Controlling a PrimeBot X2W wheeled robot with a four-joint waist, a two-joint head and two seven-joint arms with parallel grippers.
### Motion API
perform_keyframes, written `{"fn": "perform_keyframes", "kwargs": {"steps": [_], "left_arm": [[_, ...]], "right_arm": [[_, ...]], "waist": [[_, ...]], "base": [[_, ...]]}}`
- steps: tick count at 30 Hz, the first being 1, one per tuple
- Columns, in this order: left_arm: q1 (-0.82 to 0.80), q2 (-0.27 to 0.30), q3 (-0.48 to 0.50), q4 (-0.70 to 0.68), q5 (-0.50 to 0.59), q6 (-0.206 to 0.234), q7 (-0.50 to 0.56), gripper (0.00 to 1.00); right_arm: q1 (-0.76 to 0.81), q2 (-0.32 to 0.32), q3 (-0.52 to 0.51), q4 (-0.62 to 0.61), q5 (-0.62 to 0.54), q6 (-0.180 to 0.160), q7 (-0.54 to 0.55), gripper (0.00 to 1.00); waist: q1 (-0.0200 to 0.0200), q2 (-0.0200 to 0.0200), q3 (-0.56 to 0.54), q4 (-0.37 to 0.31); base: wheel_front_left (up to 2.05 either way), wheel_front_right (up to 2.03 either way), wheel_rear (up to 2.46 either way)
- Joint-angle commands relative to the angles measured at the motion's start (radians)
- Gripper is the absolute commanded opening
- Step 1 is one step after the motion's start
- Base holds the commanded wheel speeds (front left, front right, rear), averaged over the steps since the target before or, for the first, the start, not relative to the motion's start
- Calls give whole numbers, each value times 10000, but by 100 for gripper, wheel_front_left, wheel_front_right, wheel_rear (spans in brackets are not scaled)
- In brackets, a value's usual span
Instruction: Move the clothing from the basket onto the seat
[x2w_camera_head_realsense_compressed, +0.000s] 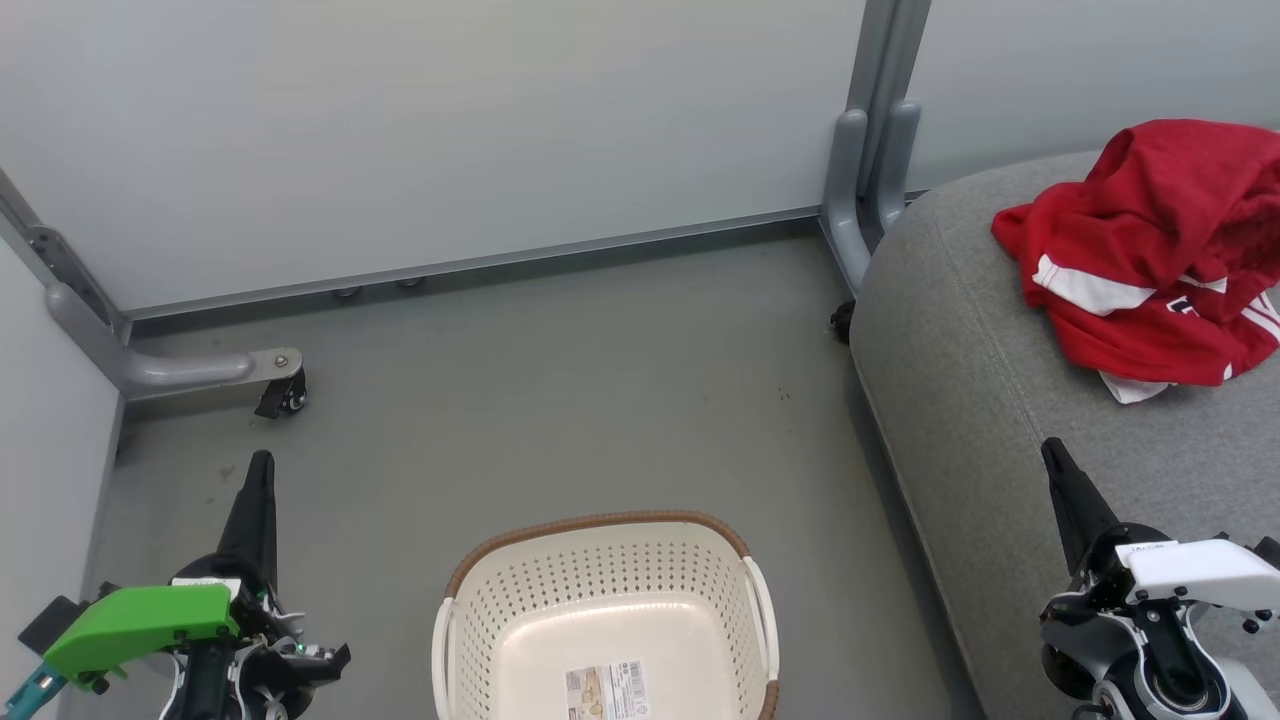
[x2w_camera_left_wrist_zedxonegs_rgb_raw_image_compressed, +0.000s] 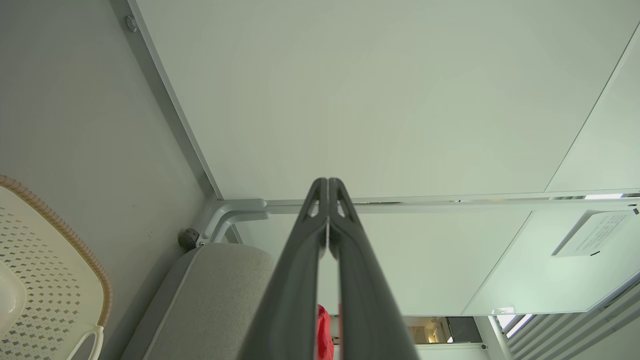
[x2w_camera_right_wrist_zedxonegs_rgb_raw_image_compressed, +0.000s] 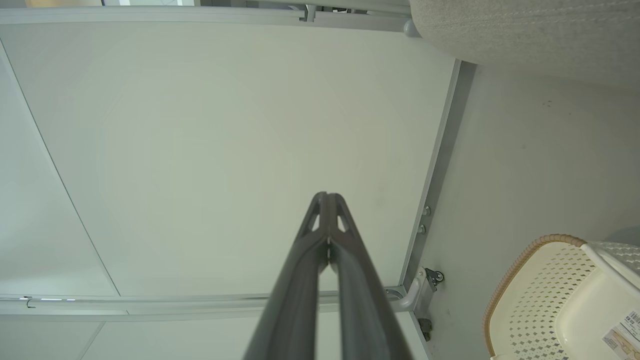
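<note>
The red clothing (x2w_camera_head_realsense_compressed: 1150, 260) with white stripes lies crumpled on the grey seat (x2w_camera_head_realsense_compressed: 980, 400) at the right. The white perforated basket (x2w_camera_head_realsense_compressed: 600, 590) with its brown rim stands on the floor at the bottom centre, and only a label shows on its bottom. My left gripper (x2w_camera_head_realsense_compressed: 262, 460) is shut at the lower left, above the floor to the left of the basket, with nothing in it. My right gripper (x2w_camera_head_realsense_compressed: 1050, 447) is shut over the seat's front part, below the clothing and apart from it. Both wrist views show the fingers pressed together: left gripper (x2w_camera_left_wrist_zedxonegs_rgb_raw_image_compressed: 327, 181), right gripper (x2w_camera_right_wrist_zedxonegs_rgb_raw_image_compressed: 326, 195).
Pale partition walls (x2w_camera_head_realsense_compressed: 450, 130) close off the back and left. A grey metal foot with a castor (x2w_camera_head_realsense_compressed: 285, 392) juts onto the floor at the left, and a grey post (x2w_camera_head_realsense_compressed: 865, 170) stands by the seat's back corner. Bare grey floor (x2w_camera_head_realsense_compressed: 560, 390) lies between basket and wall.
</note>
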Motion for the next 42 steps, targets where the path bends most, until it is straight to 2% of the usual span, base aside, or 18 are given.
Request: {"fn": "perform_keyframes", "kwargs": {"steps": [1, 42], "left_arm": [[-113, -2, 25, -18, -19, -41, 43, 0], [-112, -1, 24, -21, -19, -40, 44, 0]], "right_arm": [[-47, -58, 13, 5, 47, -10, -42, 0], [-41, -193, 184, -42, 218, -10, -179, 0]], "waist": [[0, 97, 0, 1], [0, 97, 1, 1]], "base": [[0, 0, 0], [0, 0, 0]]}}
